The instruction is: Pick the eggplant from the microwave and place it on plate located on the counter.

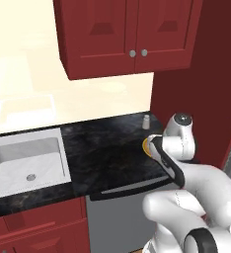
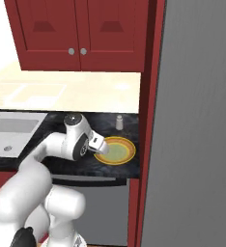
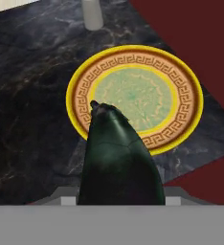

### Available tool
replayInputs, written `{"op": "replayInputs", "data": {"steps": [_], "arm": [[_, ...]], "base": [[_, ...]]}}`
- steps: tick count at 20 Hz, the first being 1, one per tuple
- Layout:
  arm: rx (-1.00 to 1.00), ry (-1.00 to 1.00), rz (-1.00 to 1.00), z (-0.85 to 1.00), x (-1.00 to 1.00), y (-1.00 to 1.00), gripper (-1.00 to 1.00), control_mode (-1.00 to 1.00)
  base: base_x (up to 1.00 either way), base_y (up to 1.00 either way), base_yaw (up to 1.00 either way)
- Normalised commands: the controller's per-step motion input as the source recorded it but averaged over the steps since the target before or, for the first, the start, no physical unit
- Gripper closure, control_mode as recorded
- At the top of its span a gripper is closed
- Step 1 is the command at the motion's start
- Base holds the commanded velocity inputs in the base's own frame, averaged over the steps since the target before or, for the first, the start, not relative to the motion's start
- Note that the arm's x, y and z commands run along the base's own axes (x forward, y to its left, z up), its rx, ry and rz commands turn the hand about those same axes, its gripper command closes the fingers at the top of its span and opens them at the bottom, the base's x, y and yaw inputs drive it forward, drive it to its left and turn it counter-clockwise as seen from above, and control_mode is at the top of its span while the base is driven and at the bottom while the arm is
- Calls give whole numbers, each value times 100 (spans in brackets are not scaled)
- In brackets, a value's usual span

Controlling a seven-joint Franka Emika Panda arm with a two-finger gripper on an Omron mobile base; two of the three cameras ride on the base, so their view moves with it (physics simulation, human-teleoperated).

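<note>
The eggplant, dark and glossy, sticks out from my hand toward the plate, and its tip overlaps the plate's near rim in the hand view. My fingertips show on either side of it there. The plate has a yellow-orange patterned rim and a pale green centre. It lies on the black speckled counter beside the dark red side panel. My gripper hovers at the plate's left edge, shut on the eggplant. A sliver of the plate peeks past my wrist in the left base view. The microwave is out of view.
A small pale shaker stands on the counter just behind the plate. The sink basin lies far left. Red wall cabinets hang above. A tall grey appliance wall and red panel close off the right side.
</note>
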Motion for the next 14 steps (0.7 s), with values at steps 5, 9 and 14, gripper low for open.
{"op": "replayInputs", "data": {"steps": [5, 9, 14], "arm": [[0, 0, 0, -34, 43, -13, 100, -100], [0, 1, 0, -31, 38, -13, 100, -100], [0, 0, 0, -32, 27, -20, 100, -100]], "base": [[0, 0, 0], [0, 0, 0], [0, 0, 0]]}}
